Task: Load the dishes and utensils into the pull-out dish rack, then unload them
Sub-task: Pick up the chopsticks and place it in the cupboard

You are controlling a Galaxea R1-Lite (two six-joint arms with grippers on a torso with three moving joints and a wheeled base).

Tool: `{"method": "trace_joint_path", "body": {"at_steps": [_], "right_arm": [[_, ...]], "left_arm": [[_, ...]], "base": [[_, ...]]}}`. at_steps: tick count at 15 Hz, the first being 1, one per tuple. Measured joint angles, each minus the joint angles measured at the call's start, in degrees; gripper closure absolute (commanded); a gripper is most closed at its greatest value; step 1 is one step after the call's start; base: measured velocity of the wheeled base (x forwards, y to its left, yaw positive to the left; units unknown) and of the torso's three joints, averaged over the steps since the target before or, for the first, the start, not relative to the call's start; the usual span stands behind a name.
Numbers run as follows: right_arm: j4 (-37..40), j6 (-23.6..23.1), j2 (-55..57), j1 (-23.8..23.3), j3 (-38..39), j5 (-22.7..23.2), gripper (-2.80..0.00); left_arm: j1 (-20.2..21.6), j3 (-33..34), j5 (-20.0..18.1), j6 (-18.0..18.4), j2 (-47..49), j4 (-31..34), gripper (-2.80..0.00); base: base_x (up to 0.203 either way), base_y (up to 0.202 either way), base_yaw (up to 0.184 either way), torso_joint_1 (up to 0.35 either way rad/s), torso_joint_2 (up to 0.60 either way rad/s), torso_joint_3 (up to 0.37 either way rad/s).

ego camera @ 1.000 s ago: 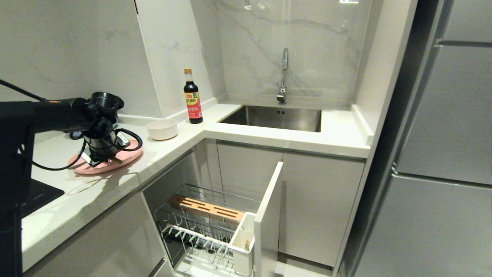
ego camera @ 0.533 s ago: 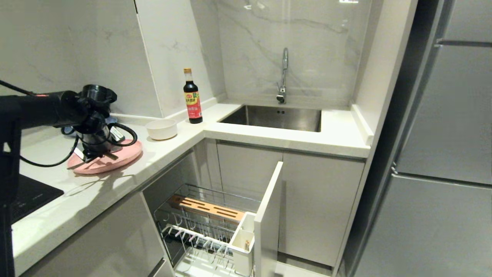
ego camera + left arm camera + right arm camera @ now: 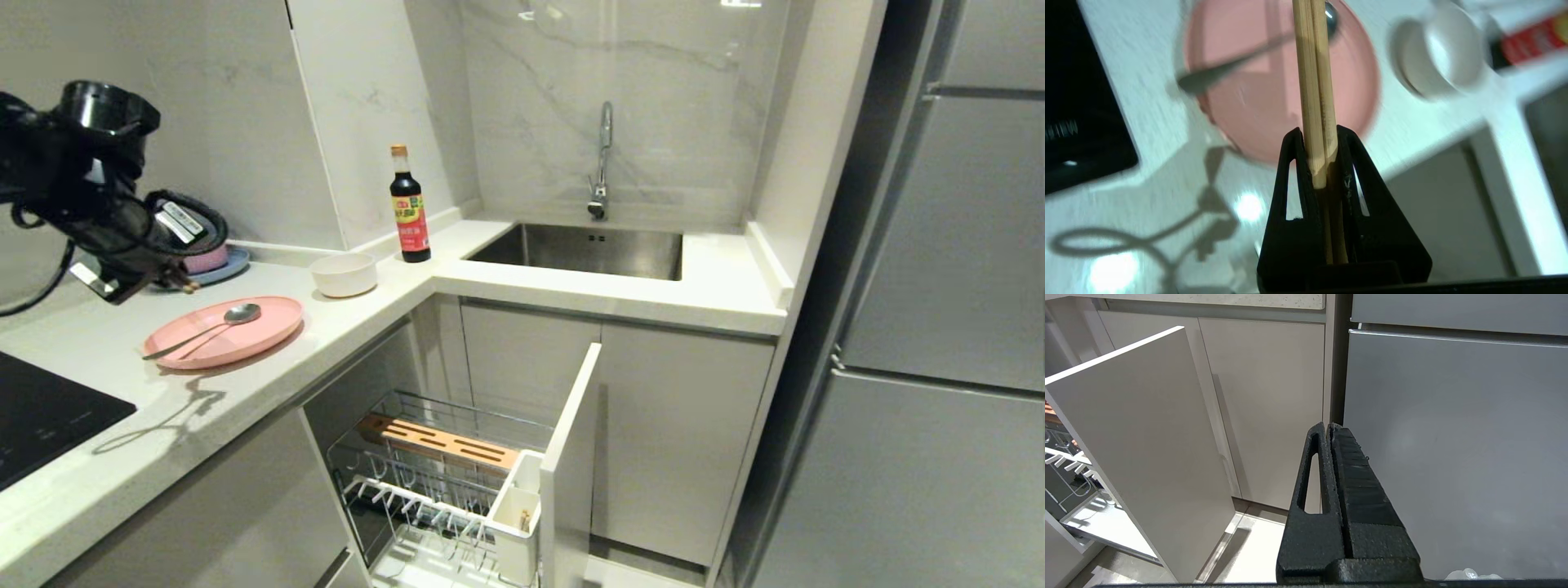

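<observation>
Left gripper [image 3: 1316, 134] clamped on the pair of wooden chopsticks [image 3: 1314, 81]; both sticks lie side by side between the narrowly parted jaws and run out past the fingertips. In the head view the left arm [image 3: 73, 175] is bent high above the counter [image 3: 384, 302], its wrist angled downward, above and behind the pink oval plate [image 3: 224, 333]; the short rear ends of the sticks show as a brown stub under the gripper body. The left wrist view looks down the sticks onto the plate, so the free ends point over it, well clear of its surface. Landmark: the plate. It lies flat on the counter; the silver spoon [image 3: 204, 329] rests on it, bowl near the far rim, handle running across and overhanging the near-left rim. The cream bowl [image 3: 344, 274] stands on the counter just beyond the plate toward the sink [image 3: 584, 249], with a dark sauce bottle [image 3: 409, 206] further on. The black cooktop [image 3: 45, 412] is on the near-left side of the plate. The pull-out dish rack [image 3: 445, 482] stands drawn out below the counter edge, lower right of the plate, white utensil cup [image 3: 516, 514] at its front corner. Right gripper [image 3: 1331, 430] hangs low beside the rack's cabinet front [image 3: 1139, 453], jaws pressed together, holding nothing.
</observation>
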Motion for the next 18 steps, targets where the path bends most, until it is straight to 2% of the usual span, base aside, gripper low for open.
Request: {"method": "trace_joint_path", "body": {"at_steps": [3, 5, 8, 11, 12, 15, 18], "right_arm": [[0.0, 0.0, 0.0, 0.0, 0.0, 0.0, 0.00], [0.0, 0.0, 0.0, 0.0, 0.0, 0.0, 0.00], [0.0, 0.0, 0.0, 0.0, 0.0, 0.0, 0.00], [0.0, 0.0, 0.0, 0.0, 0.0, 0.0, 0.00], [0.0, 0.0, 0.0, 0.0, 0.0, 0.0, 0.00], [0.0, 0.0, 0.0, 0.0, 0.0, 0.0, 0.00], [0.0, 0.0, 0.0, 0.0, 0.0, 0.0, 0.00]], "left_arm": [[-4.0, 1.1, -7.6, -0.7, -7.3, 5.3, 0.00], [-9.2, 1.7, -12.8, -1.1, -12.3, 10.1, 0.00], [-19.2, 4.4, -15.0, -2.0, -18.4, 14.0, 0.00], [-29.6, 10.2, -16.4, -3.8, -23.0, 16.7, 0.00], [-32.3, 12.2, -18.5, -4.3, -24.0, 18.6, 0.00], [-34.9, 14.9, -28.1, -3.7, -24.6, 25.8, 0.00], [-35.0, 15.2, -31.8, -0.7, -21.3, 31.6, 0.00]], "base": [[0.000, 0.000, 0.000, 0.000, 0.00, 0.000], [0.000, 0.000, 0.000, 0.000, 0.00, 0.000], [0.000, 0.000, 0.000, 0.000, 0.00, 0.000], [0.000, 0.000, 0.000, 0.000, 0.00, 0.000], [0.000, 0.000, 0.000, 0.000, 0.00, 0.000], [0.000, 0.000, 0.000, 0.000, 0.00, 0.000], [0.000, 0.000, 0.000, 0.000, 0.00, 0.000]]}}
